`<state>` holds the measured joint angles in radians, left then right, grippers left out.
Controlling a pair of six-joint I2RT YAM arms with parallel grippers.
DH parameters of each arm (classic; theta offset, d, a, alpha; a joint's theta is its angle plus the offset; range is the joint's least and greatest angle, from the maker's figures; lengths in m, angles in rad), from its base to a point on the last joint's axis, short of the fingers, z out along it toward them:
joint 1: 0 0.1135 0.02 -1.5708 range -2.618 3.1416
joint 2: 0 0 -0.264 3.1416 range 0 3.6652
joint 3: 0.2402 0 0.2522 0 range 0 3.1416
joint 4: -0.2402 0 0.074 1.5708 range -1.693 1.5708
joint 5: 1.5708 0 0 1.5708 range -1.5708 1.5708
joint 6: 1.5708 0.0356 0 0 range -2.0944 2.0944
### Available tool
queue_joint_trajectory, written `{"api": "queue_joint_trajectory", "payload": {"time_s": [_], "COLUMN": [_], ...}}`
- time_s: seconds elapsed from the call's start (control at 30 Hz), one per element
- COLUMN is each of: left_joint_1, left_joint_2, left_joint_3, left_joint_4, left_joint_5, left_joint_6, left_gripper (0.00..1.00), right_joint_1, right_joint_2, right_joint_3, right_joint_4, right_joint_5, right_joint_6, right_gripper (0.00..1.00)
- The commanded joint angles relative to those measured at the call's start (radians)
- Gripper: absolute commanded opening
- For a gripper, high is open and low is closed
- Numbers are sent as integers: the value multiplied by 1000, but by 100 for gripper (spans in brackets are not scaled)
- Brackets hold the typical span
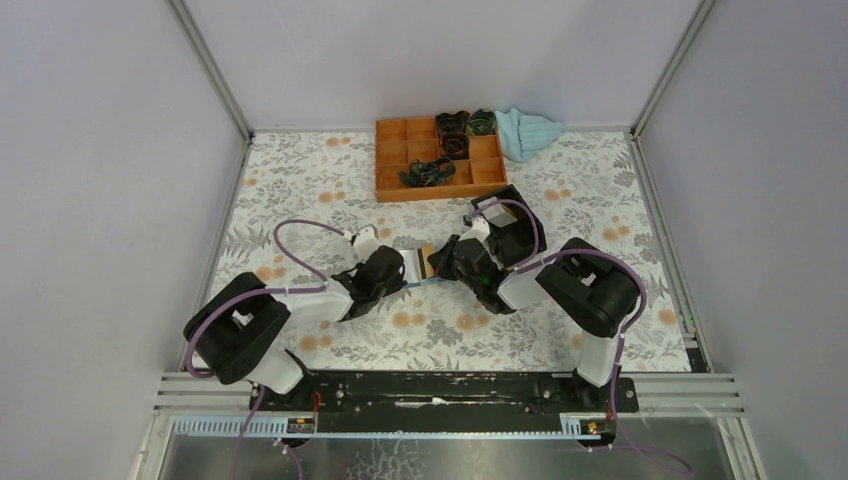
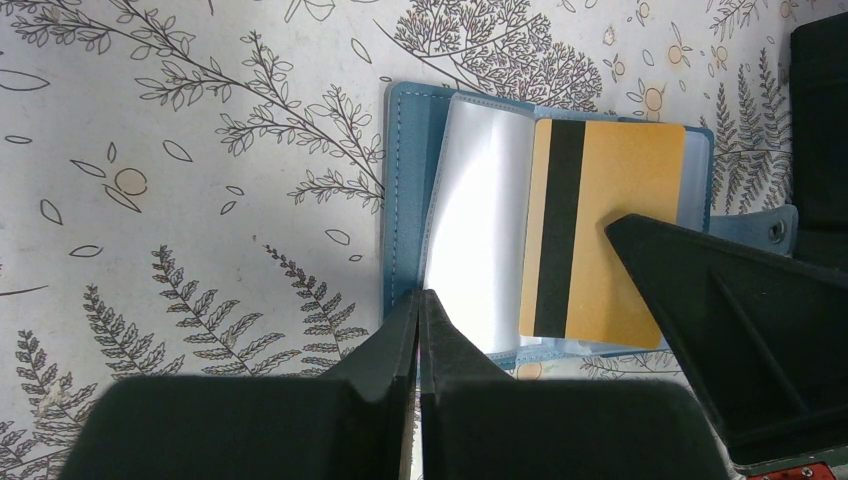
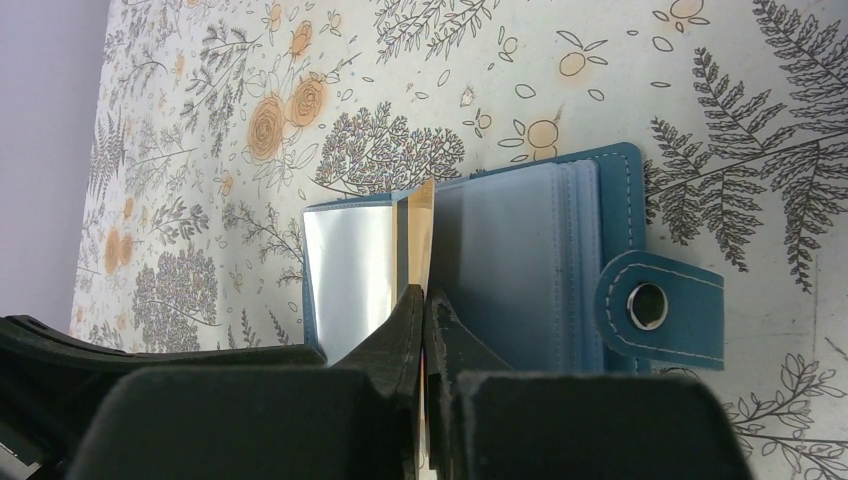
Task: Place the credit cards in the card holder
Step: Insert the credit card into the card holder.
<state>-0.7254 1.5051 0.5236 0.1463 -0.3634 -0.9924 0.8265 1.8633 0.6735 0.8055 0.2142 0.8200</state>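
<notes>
Holds tan-orange flat credit card (image 2: 625, 200) in clenched right pincer (image 3: 424, 300), long axis pointing ahead over open teal-blue folding card holder (image 2: 405, 180) on floral tabletop (image 2: 200, 220); sets clenched left pincer (image 2: 419, 300) at near edge of clear sleeve (image 2: 480, 220)

Both arms bend in toward each other, so the left gripper (image 2: 420, 302) and the right gripper (image 3: 426, 300) almost meet, tips down low. The left fingers are pressed tight together. The right fingers pinch a credit card (image 3: 421, 232).
</notes>
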Motion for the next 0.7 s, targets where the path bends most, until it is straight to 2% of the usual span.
{"api": "queue_joint_trajectory", "payload": {"time_s": [0.0,0.3,0.43,0.67], "left_joint_1": [6,-2,-4,-9], "left_joint_2": [77,76,73,83], "left_joint_3": [-63,-54,-51,-41], "left_joint_4": [-205,-225,-225,-224], "left_joint_5": [29,25,26,29], "left_joint_6": [31,20,18,16], "left_gripper": [0,0,0,0], "right_joint_1": [69,64,54,52], "right_joint_2": [65,39,60,95], "right_joint_3": [-49,-62,-75,-55], "right_joint_4": [-252,-237,-159,-165], "right_joint_5": [-194,-270,-341,-346], "right_joint_6": [-9,30,78,74], "right_gripper": [0,0,0,0]}}
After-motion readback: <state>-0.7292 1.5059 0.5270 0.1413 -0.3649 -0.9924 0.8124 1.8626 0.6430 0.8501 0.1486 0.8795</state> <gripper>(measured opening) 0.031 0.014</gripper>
